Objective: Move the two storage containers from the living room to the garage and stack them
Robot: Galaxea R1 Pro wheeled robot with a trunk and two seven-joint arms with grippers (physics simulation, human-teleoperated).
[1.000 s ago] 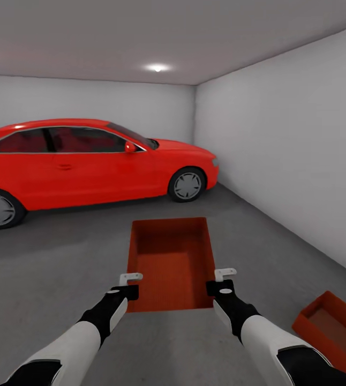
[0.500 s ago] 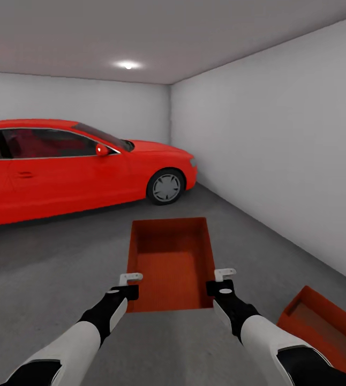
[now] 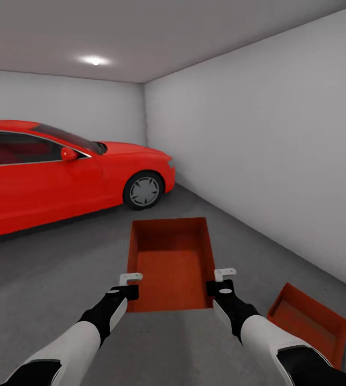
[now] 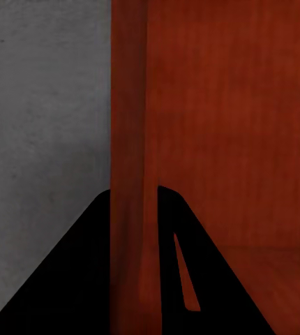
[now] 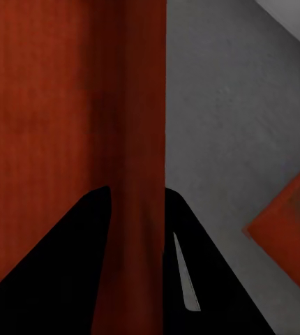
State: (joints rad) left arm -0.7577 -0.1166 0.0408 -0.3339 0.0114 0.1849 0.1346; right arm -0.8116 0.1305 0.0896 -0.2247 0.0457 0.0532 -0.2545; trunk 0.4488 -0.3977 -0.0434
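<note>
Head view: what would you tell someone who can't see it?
Both grippers, left and right, hold a red-orange container by its side walls above the grey garage floor. A second container sits to the right; a red car is parked behind.

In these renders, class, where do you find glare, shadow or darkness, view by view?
Head view: a round ceiling light glares white; the glossy red car casts a faint floor shadow. Both wrist views: the black fingers are featureless silhouettes gripping the held red-orange box's walls.

Head camera: high, facing forward and down over the held container (image 3: 171,262), red car (image 3: 60,171) beyond it. Each wrist camera: very close along that container's side wall (image 4: 129,139) (image 5: 141,139). All three share this container and floor (image 3: 44,279).
</note>
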